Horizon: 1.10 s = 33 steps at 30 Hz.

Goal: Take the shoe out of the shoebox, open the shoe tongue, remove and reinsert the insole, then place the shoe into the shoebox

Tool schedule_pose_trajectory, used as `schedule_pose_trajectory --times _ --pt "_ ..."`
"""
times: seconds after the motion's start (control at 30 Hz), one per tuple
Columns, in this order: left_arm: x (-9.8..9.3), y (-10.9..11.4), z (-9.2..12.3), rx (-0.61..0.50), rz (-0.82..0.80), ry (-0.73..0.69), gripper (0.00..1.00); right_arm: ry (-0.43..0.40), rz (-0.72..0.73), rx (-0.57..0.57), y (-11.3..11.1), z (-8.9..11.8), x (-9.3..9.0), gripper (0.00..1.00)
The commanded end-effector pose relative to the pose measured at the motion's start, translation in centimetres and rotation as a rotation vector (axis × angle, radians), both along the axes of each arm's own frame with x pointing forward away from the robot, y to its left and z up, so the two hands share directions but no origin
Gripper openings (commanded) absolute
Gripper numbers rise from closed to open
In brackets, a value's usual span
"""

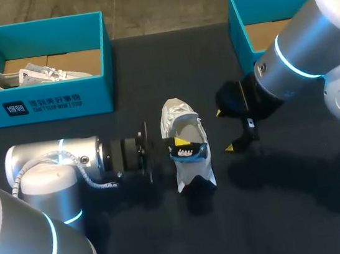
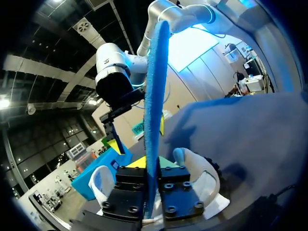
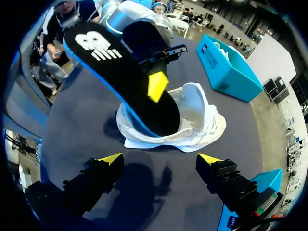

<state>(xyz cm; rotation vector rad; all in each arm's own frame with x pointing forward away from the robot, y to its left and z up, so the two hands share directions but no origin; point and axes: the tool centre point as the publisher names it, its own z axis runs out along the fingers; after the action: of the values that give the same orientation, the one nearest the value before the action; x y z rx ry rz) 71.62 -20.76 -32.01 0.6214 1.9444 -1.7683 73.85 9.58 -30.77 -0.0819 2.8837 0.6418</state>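
1. Pinching the insole (image 3: 120, 72): the left claw (image 1: 180, 143) is clamping it from both sides, and it is sitting edge-on between the fingers.
2. The insole is standing tilted over the shoe (image 1: 178, 114). Its lower end is dipping into the shoe's opening and its upper end is sticking up clear. Can't tell if it is touching anything inside.
3. The shoe is lying on the table (image 1: 281, 212) near the centre, outside both boxes. The left arm is coming in at its 9 o'clock.
4. The right claw (image 3: 161, 159) is hanging at the shoe's 3 o'clock, close by but not touching. Its fingers are spread wide and gripping nothing.
5. The left box (image 1: 41, 103) is sitting at the shoe's 10 o'clock, well apart, and is holding a second shoe (image 1: 25, 76) against its near wall.
6. The right box (image 1: 239, 24) is sitting at the shoe's 1 o'clock, partly hidden behind the right arm, with bare cardboard floor showing inside.
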Motion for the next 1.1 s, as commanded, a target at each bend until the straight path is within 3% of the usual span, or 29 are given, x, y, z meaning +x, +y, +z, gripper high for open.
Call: schedule_pose_trajectory --times 0.03,0.4,0.63,0.67,0.7,0.73,0.77,0.8,0.97,1.1 --pt "0.5 -0.1 -0.4 0.01 -0.009 0.002 0.0 -0.003 -0.003 -0.003 0.1 -0.1 -0.1 1.0" --pt "2.5 -0.8 -2.4 0.056 -0.01 -0.046 0.0 -0.003 -0.003 -0.003 0.1 -0.1 -0.1 1.0" --pt "3.1 -0.9 -2.3 0.069 0.007 -0.058 0.0 -0.003 -0.003 -0.003 0.1 -0.1 -0.1 1.0" --pt "3.1 -0.8 -2.0 0.063 0.016 -0.058 0.13 -0.003 -0.003 -0.003 0.1 -0.1 -0.1 1.0" --pt "2.9 -0.7 -1.7 0.059 0.018 -0.054 0.44 -0.003 -0.003 -0.003 0.1 -0.1 -0.1 1.0" --pt "2.7 -0.6 -1.5 0.057 0.014 -0.053 0.68 -0.003 -0.003 -0.003 0.1 -0.1 -0.1 1.0" --pt "2.5 -0.5 -1.2 0.051 0.01 -0.055 0.73 -0.003 -0.003 -0.003 0.1 -0.1 -0.1 1.0" --pt "2.3 -0.4 -0.9 0.046 0.001 -0.055 0.74 -0.003 -0.003 -0.003 0.1 -0.1 -0.1 1.0" --pt "1.6 -0.1 0.3 0.025 -0.022 -0.068 0.47 -0.003 -0.003 -0.003 0.1 -0.1 -0.1 1.0" --pt "1.1 -0.1 0.7 0.016 -0.035 -0.064 0.39 -0.003 -0.003 -0.003 0.1 -0.1 -0.1 1.0"
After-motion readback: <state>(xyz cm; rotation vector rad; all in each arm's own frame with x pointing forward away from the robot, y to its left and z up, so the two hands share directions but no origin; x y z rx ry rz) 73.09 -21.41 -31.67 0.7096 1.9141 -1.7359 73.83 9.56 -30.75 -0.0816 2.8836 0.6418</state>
